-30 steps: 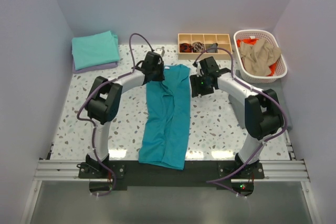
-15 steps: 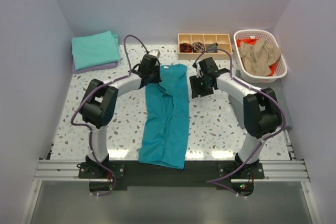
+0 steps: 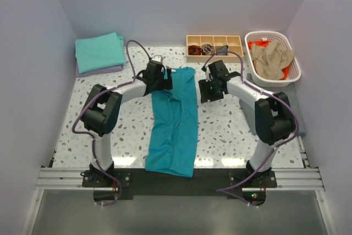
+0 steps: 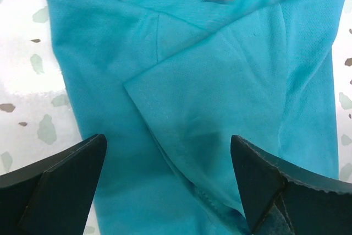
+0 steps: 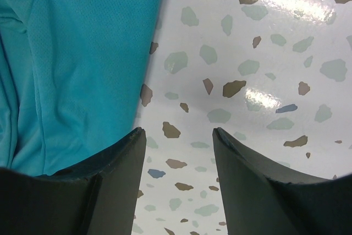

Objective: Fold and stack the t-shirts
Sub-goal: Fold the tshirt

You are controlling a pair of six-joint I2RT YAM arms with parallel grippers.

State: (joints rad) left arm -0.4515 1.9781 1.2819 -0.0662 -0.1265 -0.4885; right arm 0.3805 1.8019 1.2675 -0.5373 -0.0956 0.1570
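Observation:
A deep teal t-shirt (image 3: pixel 175 122) lies lengthwise down the middle of the table, both sides folded in, collar at the far end. My left gripper (image 3: pixel 158 78) hovers over its far left part, open, jaws wide apart above the folded-in sleeve (image 4: pixel 220 108) and nothing between them. My right gripper (image 3: pixel 207 89) is open just off the shirt's right edge (image 5: pixel 82 64), over bare speckled tabletop (image 5: pixel 242 81). A folded aqua-green t-shirt (image 3: pixel 99 51) lies on a lavender one (image 3: pixel 102 71) at the far left. Tan (image 3: pixel 270 59) and orange (image 3: pixel 257 44) t-shirts sit crumpled in the basket.
A white lattice basket (image 3: pixel 291 72) stands at the far right corner. A small wooden compartment tray (image 3: pixel 214 45) sits at the back, between the basket and the teal shirt. Walls close the table on three sides.
My left gripper has opened and let go of the teal shirt's left side, shifting slightly left and a little toward the front. The right arm has stayed still.

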